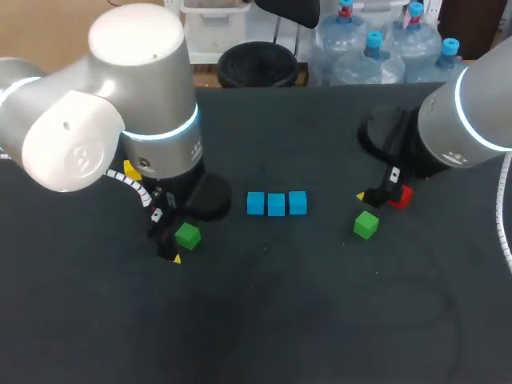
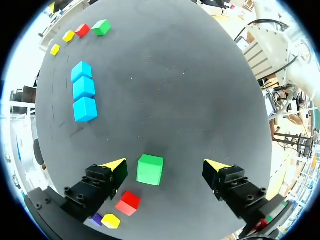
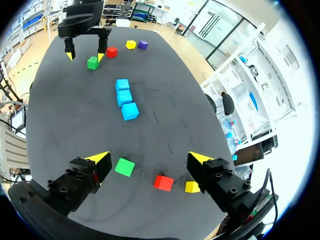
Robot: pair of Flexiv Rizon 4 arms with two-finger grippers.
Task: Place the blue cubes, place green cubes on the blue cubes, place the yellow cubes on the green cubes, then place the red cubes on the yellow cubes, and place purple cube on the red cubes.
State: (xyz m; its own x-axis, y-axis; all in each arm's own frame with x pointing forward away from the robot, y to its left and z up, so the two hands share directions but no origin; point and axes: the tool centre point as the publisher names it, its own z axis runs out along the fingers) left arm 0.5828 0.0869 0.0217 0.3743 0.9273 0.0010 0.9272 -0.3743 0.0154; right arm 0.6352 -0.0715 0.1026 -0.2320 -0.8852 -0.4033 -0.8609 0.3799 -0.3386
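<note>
Straddling a green cube (image 2: pixel 150 170), L gripper (image 2: pixel 166 165) is released, jaws wide, touching neither side of it. Close by one finger: red cube (image 2: pixel 129 202), yellow cube (image 2: pixel 111 220), purple cube (image 2: pixel 97 219). Mid way across the table (image 1: pixel 264 304), three blue cubes (image 1: pixel 276 203) sit side by side in a row. Beyond them, R gripper (image 3: pixel 150 158) is also released. Second green cube (image 3: pixel 124 167) lies just ahead nr one finger, w/ second red cube (image 3: pixel 163 182) and second yellow cube (image 3: pixel 192 187) alongside.

A dark, matte table (image 1: pixel 264 320) spans the head view; its top lies under soft, even light.
</note>
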